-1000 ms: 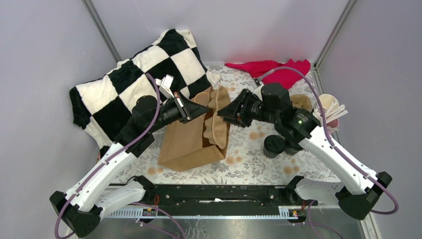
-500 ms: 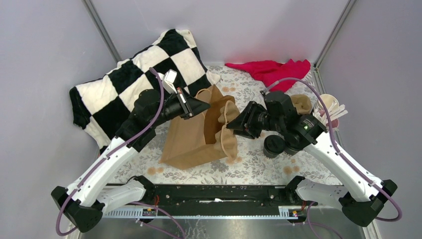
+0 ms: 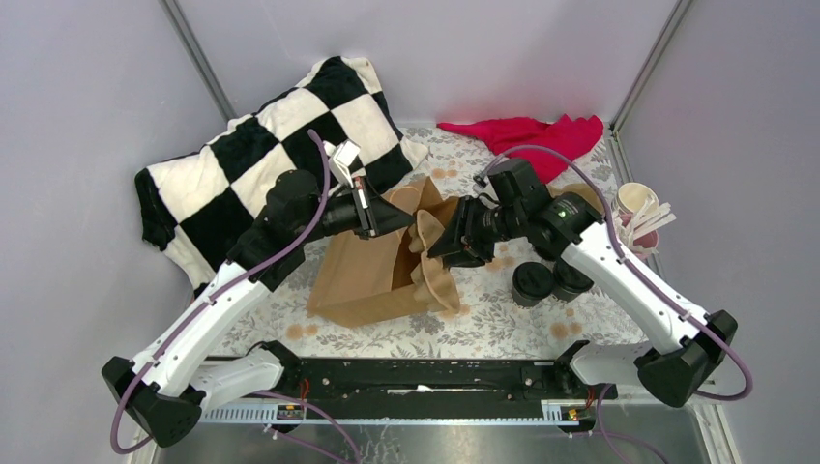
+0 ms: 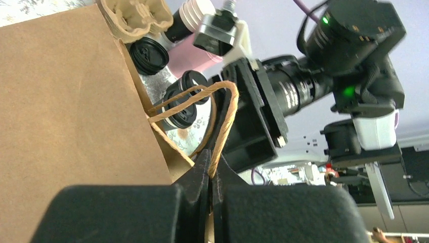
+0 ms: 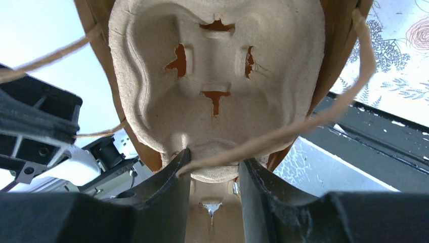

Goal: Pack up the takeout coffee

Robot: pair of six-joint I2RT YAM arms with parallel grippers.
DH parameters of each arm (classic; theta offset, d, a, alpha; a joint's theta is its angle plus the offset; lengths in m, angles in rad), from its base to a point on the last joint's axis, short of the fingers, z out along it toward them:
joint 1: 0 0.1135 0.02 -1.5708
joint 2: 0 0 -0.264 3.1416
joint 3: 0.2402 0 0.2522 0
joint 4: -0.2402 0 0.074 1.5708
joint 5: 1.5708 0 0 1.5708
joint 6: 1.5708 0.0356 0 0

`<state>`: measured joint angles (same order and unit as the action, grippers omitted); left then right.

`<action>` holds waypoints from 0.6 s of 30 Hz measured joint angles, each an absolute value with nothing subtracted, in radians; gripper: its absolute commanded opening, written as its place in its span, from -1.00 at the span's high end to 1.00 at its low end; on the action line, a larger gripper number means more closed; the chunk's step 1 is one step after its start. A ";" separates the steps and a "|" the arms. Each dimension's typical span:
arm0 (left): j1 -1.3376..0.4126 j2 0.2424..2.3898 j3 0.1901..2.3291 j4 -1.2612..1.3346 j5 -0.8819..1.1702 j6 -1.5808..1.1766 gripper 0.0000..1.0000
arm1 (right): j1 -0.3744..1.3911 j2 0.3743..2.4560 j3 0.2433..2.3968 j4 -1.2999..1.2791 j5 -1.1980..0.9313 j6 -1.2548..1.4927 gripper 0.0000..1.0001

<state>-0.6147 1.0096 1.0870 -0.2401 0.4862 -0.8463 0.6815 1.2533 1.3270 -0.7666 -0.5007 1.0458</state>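
Observation:
Two takeout coffee cups [image 3: 532, 283] [image 3: 571, 280], black with black lids, stand on the table right of the brown paper bag [image 3: 367, 280]; the left wrist view shows them [image 4: 148, 54] [image 4: 184, 98] past the bag's edge. My left gripper [image 3: 401, 220] is shut on the bag's twine handle [image 4: 225, 116], pinched between the fingertips [image 4: 211, 169]. My right gripper [image 3: 437, 253] is shut on the rim of a pulp cup carrier [image 5: 217, 76], which sits in the bag's mouth [image 5: 344, 45] with the other handle [image 5: 303, 126] across it.
A black-and-white checkered cushion [image 3: 261, 164] lies behind the bag on the left. A red cloth [image 3: 532, 140] is at the back. A pink cup of stirrers [image 3: 643, 217] stands at the right wall. A second pulp carrier [image 4: 136, 15] lies beyond the cups.
My right gripper has carried the pulp carrier lower and toward the front. My left gripper has barely moved and is still shut on the handle.

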 measured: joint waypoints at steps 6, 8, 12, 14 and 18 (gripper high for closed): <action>-0.615 1.010 1.087 -0.265 0.544 -0.804 1.00 | 0.596 1.309 1.340 -0.795 -0.617 0.995 0.21; -0.615 1.010 1.087 -0.279 0.551 -0.795 1.00 | 0.568 1.314 1.340 -0.806 -0.643 0.983 0.21; -0.615 1.010 1.087 -0.292 0.555 -0.786 1.00 | 0.546 1.315 1.348 -0.831 -0.656 0.973 0.20; -0.615 1.010 1.087 -0.291 0.558 -0.786 1.00 | 0.543 1.315 1.353 -0.833 -0.656 0.981 0.20; -0.615 1.010 1.087 -0.289 0.568 -0.786 1.00 | 0.540 1.314 1.342 -0.795 -0.667 1.052 0.20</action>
<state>-0.6147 1.0103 1.0870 -0.2890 0.5682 -0.7864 0.5400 1.3136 1.3418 -0.7948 -0.6674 1.0515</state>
